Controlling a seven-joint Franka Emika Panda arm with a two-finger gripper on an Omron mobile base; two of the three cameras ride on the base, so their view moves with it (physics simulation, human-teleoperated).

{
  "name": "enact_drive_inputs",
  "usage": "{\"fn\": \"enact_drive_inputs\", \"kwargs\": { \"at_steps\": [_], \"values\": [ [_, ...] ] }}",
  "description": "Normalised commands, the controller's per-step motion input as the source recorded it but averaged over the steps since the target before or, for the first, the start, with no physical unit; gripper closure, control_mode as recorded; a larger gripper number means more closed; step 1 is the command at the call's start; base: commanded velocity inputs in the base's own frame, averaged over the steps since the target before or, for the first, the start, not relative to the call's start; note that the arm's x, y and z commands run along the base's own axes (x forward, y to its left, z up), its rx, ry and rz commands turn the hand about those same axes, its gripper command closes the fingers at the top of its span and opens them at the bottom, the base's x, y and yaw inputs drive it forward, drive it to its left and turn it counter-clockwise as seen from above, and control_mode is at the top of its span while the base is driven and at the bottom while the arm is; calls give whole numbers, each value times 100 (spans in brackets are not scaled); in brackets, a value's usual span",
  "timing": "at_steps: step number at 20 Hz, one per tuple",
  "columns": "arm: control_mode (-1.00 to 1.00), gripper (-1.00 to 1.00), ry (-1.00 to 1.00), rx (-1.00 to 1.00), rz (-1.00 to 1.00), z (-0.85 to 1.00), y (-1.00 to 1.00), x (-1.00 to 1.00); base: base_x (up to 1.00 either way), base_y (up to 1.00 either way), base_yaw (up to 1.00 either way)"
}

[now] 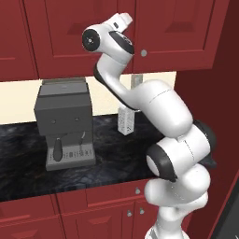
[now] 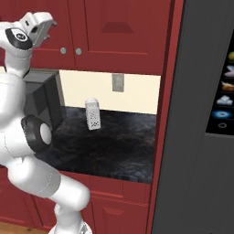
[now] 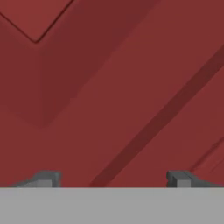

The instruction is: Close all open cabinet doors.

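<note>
Dark-red cabinet doors [image 1: 177,28] run along the wall above the counter, and in both base views they look flush with one another. One small silver knob [image 1: 144,52] sits at a door's lower corner; two knobs [image 2: 63,50] flank a seam in the right base view. My arm reaches up, with the gripper [image 1: 126,18] [image 2: 45,22] right at a door's face. In the hand view a red door panel [image 3: 109,87] is very close. The gripper [image 3: 111,179] is open, its fingertips [image 3: 43,178] wide apart with nothing between them.
A grey coffee machine [image 1: 65,121] stands on the dark counter [image 1: 112,158], with a white shaker [image 2: 93,114] further along. A wall outlet [image 2: 118,82] is behind it. A tall dark appliance [image 2: 201,137] closes off the right side. Red drawer fronts [image 1: 107,193] lie under the counter.
</note>
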Motion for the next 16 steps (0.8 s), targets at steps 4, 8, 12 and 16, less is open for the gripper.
{"fn": "enact_drive_inputs", "kwargs": {
  "at_steps": [4, 8, 12, 16],
  "values": [
    [-100, -100, 3, 0, 0, -1, -27, 71, 0, 0, 0],
    [-100, -100, -2, 0, 0, 0, -18, -15, 0, 0, 0],
    [-100, -100, -11, 0, 0, -12, -17, -100, 0, 0, 0],
    [-100, -100, -10, 2, -4, -8, -32, -100, 0, 0, 0]
  ]
}}
